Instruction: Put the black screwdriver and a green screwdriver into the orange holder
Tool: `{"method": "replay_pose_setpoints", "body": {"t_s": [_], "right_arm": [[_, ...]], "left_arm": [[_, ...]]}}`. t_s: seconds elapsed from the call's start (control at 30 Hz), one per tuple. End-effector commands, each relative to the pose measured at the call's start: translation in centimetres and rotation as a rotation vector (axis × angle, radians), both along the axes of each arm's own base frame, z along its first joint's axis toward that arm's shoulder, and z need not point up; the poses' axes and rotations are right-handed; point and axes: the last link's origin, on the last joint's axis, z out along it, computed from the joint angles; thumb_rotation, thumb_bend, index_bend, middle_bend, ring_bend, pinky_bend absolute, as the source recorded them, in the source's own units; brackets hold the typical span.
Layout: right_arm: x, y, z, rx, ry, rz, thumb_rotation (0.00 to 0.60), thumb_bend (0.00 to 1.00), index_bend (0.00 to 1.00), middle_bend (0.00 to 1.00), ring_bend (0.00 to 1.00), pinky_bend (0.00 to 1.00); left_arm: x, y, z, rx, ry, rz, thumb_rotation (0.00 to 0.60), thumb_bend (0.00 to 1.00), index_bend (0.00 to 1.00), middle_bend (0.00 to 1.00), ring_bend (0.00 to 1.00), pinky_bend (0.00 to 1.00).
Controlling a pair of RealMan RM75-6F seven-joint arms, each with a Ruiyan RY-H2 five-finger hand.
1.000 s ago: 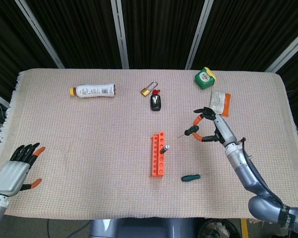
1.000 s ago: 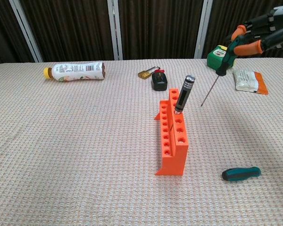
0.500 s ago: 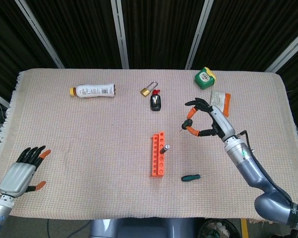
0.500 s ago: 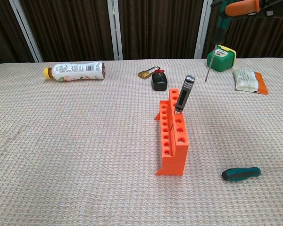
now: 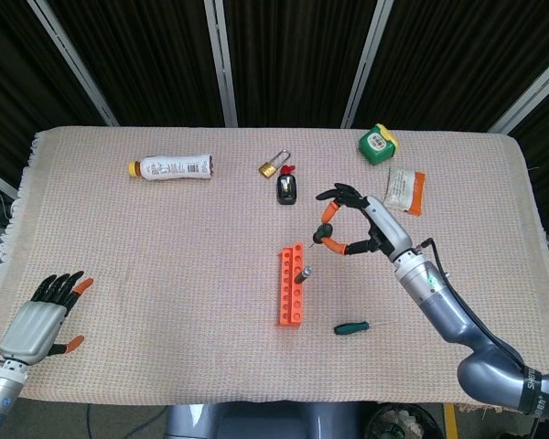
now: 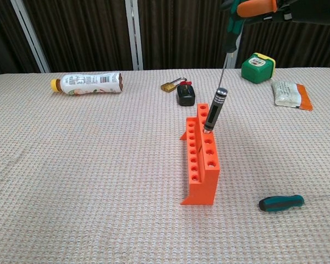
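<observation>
The orange holder (image 5: pixel 291 287) (image 6: pixel 201 159) stands at the table's middle with the black screwdriver (image 6: pixel 214 110) (image 5: pixel 303 273) leaning in one of its far holes. My right hand (image 5: pixel 355 225) (image 6: pixel 269 7) pinches a green screwdriver (image 6: pixel 231 33) (image 5: pixel 318 237) by its handle, shaft pointing down, just above the holder's far end and the black handle. A second green screwdriver (image 5: pixel 351 326) (image 6: pixel 281 203) lies on the cloth right of the holder. My left hand (image 5: pixel 38 315) hangs at the near left corner, fingers apart, holding nothing.
A white bottle (image 5: pixel 172 167) lies at the far left. A brass padlock (image 5: pixel 271 166) and black key fob (image 5: pixel 287 189) sit behind the holder. A green tape measure (image 5: pixel 377 143) and a white-orange packet (image 5: pixel 405 190) are at the far right.
My right hand has carried the green screwdriver left and higher, from right of the holder to above its far end, turning the shaft near vertical. The left hand dropped slightly.
</observation>
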Motion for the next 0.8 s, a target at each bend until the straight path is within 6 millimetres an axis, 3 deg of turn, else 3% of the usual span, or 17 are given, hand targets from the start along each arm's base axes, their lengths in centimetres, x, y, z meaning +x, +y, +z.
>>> {"method": "replay_pose_setpoints", "body": {"t_s": [0.03,0.43,0.8], "right_arm": [[0.6,-0.1,-0.8,0.036,0.007,0.005,0.6,0.33,0.61,0.23,0.0,0.0],[2.6,-1.2,-2.2,0.123,0.013,-0.006,0.6,0.33,0.61,0.23,0.0,0.0],[2.5,-1.3,-2.5,0.134,0.043,-0.017,0.6,0.33,0.61,0.23,0.0,0.0]], "left_arm": [[0.0,0.0,0.0,0.0,0.001,0.001,0.6,0.19,0.1,0.0,0.0,0.0],[-0.1,0.2,0.1,0.007,0.004,0.018,0.6,0.19,0.1,0.0,0.0,0.0],[-0.3,0.1,0.0,0.007,0.002,0.029,0.6,0.19,0.1,0.0,0.0,0.0]]}}
